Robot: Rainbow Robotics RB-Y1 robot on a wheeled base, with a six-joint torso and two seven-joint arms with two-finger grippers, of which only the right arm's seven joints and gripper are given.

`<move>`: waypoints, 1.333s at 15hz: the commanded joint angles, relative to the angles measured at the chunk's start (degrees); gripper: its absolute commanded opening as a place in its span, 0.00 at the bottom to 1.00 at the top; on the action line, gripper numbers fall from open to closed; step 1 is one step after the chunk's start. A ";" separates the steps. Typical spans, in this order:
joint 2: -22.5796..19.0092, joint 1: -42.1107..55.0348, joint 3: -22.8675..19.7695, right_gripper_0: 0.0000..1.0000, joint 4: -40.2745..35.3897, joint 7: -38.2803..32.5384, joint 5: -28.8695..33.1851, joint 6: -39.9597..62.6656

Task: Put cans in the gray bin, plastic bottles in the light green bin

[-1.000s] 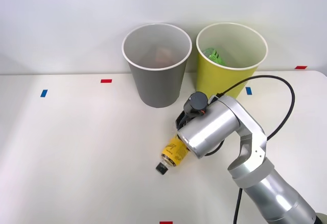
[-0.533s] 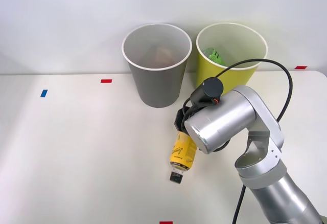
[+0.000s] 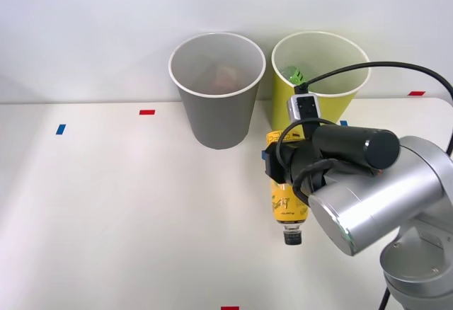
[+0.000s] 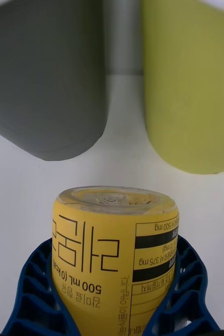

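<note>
**Right gripper holding yellow bottle, lifted near the bins**

Table (image 3: 106, 204): white, with small blue tape (image 3: 61, 129) at far left, red tape (image 3: 147, 112) just left of the bins, another red bit (image 3: 230, 308) at the near edge

Gray bin (image 3: 216, 89): upright at the far side, left of the pair; something pale inside, can't tell what

Light green bin (image 3: 320, 76): upright just right of the gray one, rims close but apart; green item (image 3: 297, 76) visible inside against the far wall

Yellow bottle (image 3: 285, 197): off the table, hanging cap-down, black cap (image 3: 292, 237) toward the near edge, base pointing at the gap between the bins. In front of the light green bin, nearer than both

Right gripper (image 4: 112, 294): closed on the bottle, blue ribbed fingers (image 4: 33, 294) clamp its body from both sides, base sticking out past the fingertips. Arm (image 3: 382, 197) comes in from the right, black cable (image 3: 396, 66) looping over the green bin's rim
</note>
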 commanded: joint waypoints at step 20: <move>9.48 -9.88 -21.42 0.00 1.82 9.25 -6.17 -43.06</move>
